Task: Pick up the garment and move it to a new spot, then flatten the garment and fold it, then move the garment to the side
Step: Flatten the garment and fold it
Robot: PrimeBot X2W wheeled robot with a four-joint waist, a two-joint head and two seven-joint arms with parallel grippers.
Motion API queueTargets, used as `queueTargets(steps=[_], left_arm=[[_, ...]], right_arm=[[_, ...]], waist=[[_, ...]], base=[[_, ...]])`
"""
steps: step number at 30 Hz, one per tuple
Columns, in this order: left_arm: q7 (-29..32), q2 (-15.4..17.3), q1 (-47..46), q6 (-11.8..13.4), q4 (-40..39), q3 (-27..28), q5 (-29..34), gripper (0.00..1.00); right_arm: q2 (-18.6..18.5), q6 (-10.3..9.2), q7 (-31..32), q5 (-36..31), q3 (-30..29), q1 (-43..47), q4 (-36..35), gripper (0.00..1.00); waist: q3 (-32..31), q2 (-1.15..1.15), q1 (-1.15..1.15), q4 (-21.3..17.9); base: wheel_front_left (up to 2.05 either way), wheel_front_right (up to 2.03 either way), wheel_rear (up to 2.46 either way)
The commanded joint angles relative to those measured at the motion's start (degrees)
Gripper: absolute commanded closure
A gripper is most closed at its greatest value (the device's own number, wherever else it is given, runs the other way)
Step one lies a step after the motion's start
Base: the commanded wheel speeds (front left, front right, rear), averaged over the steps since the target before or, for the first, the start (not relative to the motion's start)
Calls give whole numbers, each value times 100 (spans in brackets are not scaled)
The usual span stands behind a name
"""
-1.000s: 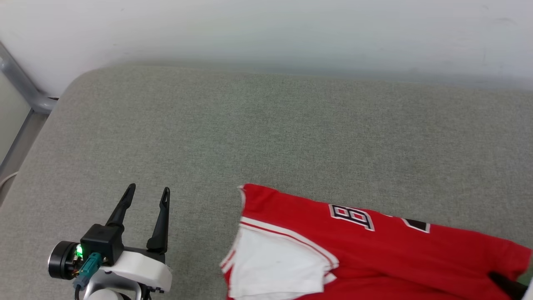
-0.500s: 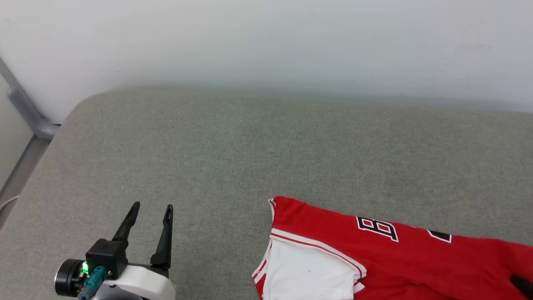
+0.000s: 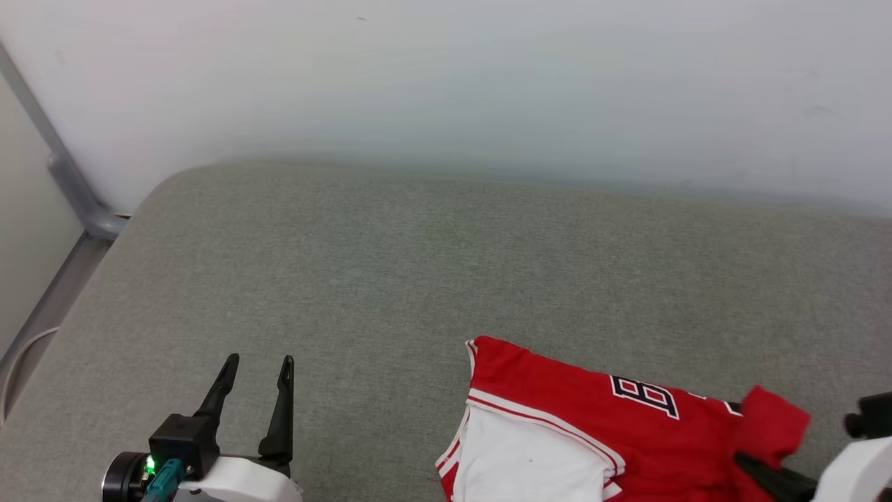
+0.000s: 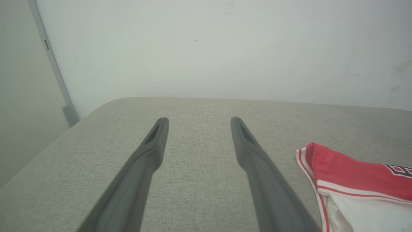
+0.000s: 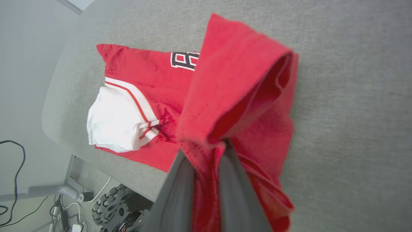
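Observation:
The garment (image 3: 557, 397), a red jersey with a white sleeve and a black-and-white letter B, lies on the grey cushioned surface (image 3: 418, 265) at the lower right. Its right end is lifted into a raised fold (image 3: 770, 422). My right gripper (image 5: 206, 154) is shut on that red cloth, which bunches up between and above the two dark fingers (image 5: 180, 190). My left gripper (image 3: 256, 362) stands open at the lower left, well left of the garment (image 4: 354, 174), with nothing between its fingers (image 4: 151, 151).
A pale wall (image 3: 446, 84) backs the cushion. A grey metal frame (image 3: 70, 188) runs down at the far left. The cushion's front edge (image 5: 106, 164) drops off to the floor, where cables (image 5: 13, 180) and wheels (image 5: 112, 203) lie.
The head camera has tilted up, so the wall takes more of the picture. My right gripper has lifted the garment's right end into a raised fold. The left arm has held still.

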Motion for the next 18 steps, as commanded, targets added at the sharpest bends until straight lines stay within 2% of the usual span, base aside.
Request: queueTargets(steps=[1, 6, 12, 15, 18], left_arm=[[-13, -7, 48, -30, 8, 14, 22, 0], [-14, -74, 15, -73, 13, 101, 65, 0], [-13, -96, -14, -112, 28, 189, 135, 0], [-13, -93, -27, -131, 21, 251, 168, 0], [-14, -75, -45, -147, 27, 289, 175, 0]], right_arm=[[106, -5, 58, 0, 22, 75, -71, 100], [813, -4, 430, -10, 125, -18, -497, 100], [1775, -4, 714, 88, 164, -239, -686, 100], [2060, -4, 700, 107, 160, -351, -624, 100], [2156, -4, 582, 72, 153, -472, -438, 100]], waist=[[5, 0, 0, 41], [12, 0, 0, 194], [1, 0, 0, 366], [8, 0, 0, 443], [16, 0, 0, 513]], base=[[0, 0, 0], [0, 0, 0], [0, 0, 0], [0, 0, 0], [0, 0, 0]])
